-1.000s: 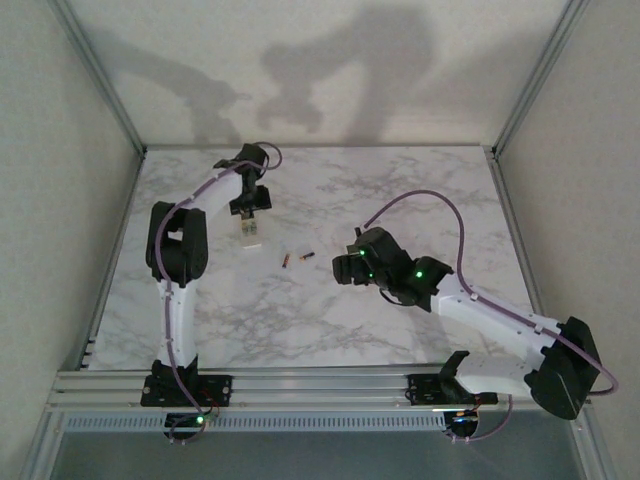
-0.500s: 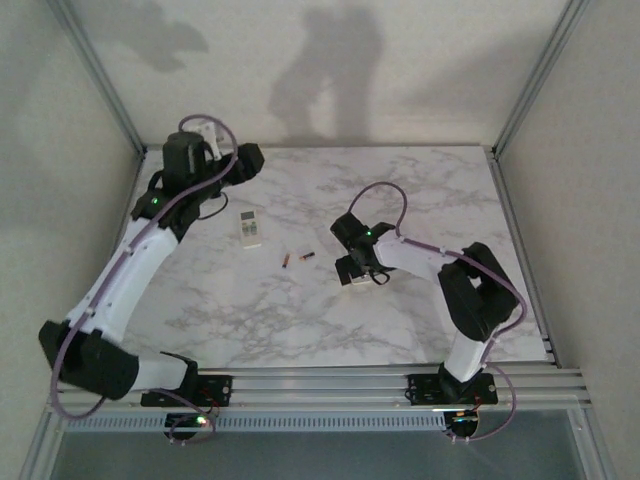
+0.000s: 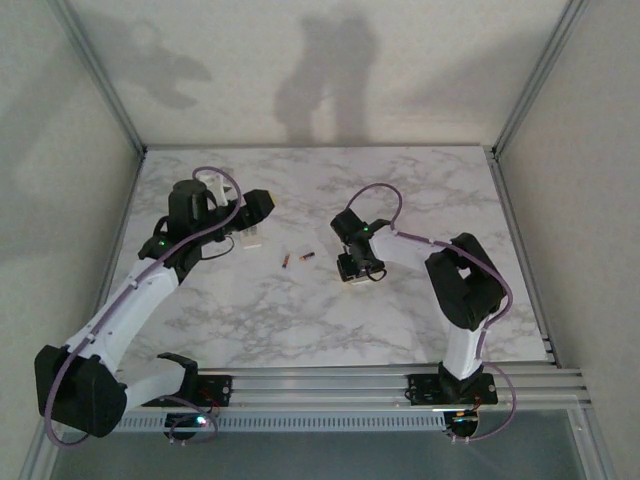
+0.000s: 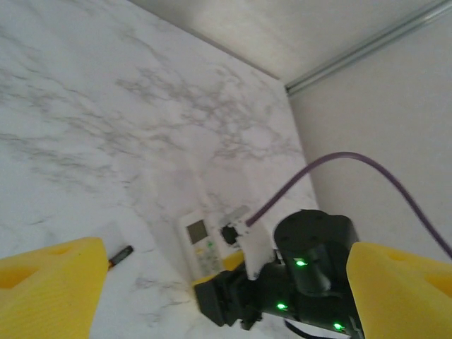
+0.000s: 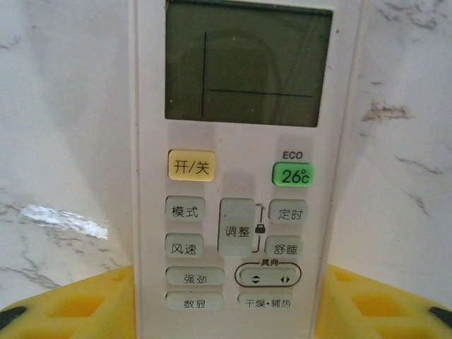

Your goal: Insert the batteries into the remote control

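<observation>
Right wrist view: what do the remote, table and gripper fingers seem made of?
Remote: smooth white plastic, by its even moulded shell; buttons look rubbery, display grey and glossy. Table: marble-patterned with grey veins and a shiny highlight; stone or laminate, unclear. Fingers: matte yellow with recessed pockets, probably plastic.

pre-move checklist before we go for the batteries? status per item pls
1. Remote control flanked by right gripper: ok.
2. Right grip actually clamped on it: cannot tell.
3. Battery recess facing up: not ok; display and buttons face up.
4. Left gripper open and empty: ok.
5. Batteries loose on table, nothing holding them: ok.
</observation>
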